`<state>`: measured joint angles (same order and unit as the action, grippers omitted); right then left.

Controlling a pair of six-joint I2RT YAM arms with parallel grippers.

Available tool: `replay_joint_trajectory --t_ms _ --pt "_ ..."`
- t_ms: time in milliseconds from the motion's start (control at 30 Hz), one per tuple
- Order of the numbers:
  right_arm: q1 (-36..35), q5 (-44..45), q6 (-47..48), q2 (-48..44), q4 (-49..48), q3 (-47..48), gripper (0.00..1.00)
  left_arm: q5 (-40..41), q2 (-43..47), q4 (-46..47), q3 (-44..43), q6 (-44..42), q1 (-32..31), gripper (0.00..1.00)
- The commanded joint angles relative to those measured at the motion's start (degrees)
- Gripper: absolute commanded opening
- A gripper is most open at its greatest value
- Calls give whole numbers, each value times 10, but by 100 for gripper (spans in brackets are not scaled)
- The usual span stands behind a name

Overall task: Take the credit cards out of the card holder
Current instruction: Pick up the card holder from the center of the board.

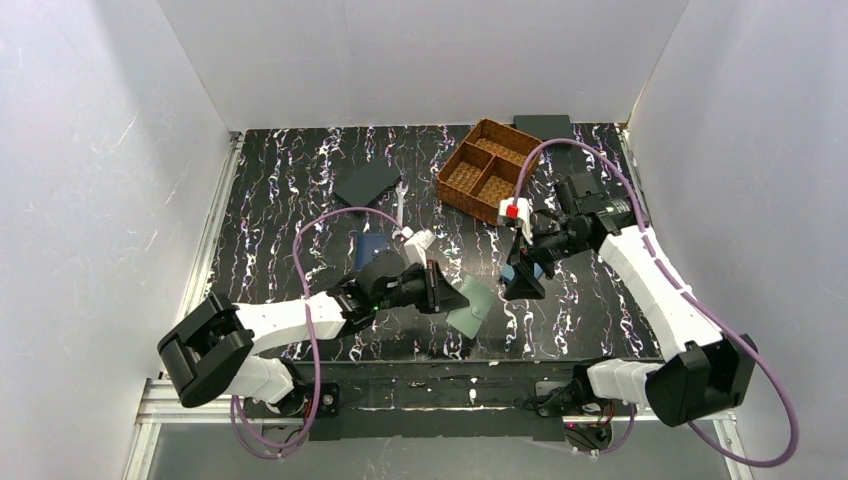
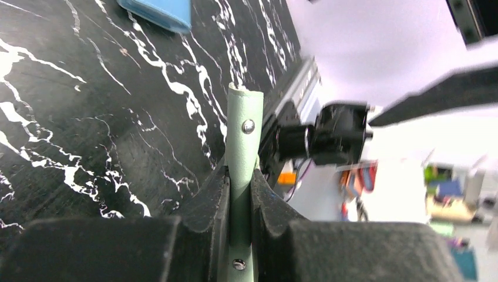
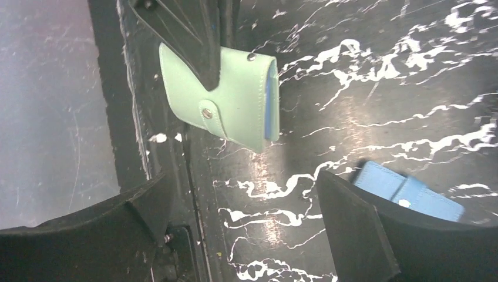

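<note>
Top view, card holder: a pale mint-green folding card holder sits near the front middle of a black, white-veined marbled table, between the two arms.
Top view, left gripper: the left gripper reaches in from the left and meets the card holder's left side.
Top view, right gripper: the right gripper hovers just beside the card holder, over a brighter blue wallet.
Left wrist view, grip: the black jaws are pressed together on the card holder, which is seen edge-on, thin and upright, with a metal snap rivet showing.
Right wrist view, card holder: its flat face shows, folded shut with the snap tab fastened. A black finger of the left gripper clamps its upper part.
Right wrist view, right gripper: the fingers are spread wide and hold nothing.
Right wrist view, credit cards: none can be made out. A thin blue strip shows at the open edge, and whether it is a card cannot be told.
Handling, judged: light and soft-sided, likely to flex or twist under a pinch.
Where to hold, judged: keep the spine clamped, undo the tab first, then pinch a card's exposed edge. Cards are stiff, thin and slippery.
</note>
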<state>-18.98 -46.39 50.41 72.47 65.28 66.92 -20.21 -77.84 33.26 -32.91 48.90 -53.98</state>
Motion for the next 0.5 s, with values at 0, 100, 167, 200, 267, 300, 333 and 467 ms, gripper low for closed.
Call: replay_joint_trajectory --t_ms 0,100,167,200,267,300,333,467 --pt "1 11 -104 -34 -47 38 98 139 37 -10 -14 156 -2 0" --pt "-4 3 -128 -39 -51 38 97 176 31 -86 -59 249 -3 0" --pt "-12 17 -149 -42 -64 38 96 193 25 -186 -108 284 -6 0" --pt "-15 26 -156 -43 -72 37 96 203 22 -237 -133 295 -9 0" --pt "-21 50 -180 -41 -93 32 93 238 19 -315 -170 313 -15 0" --pt "-23 56 -188 -36 -101 29 91 252 19 -336 -183 310 -20 0" --pt "-26 57 -195 -31 -107 28 88 265 20 -354 -192 308 -25 0" --pt "-40 62 -211 -13 -122 33 79 280 19 -363 -203 304 -33 0"
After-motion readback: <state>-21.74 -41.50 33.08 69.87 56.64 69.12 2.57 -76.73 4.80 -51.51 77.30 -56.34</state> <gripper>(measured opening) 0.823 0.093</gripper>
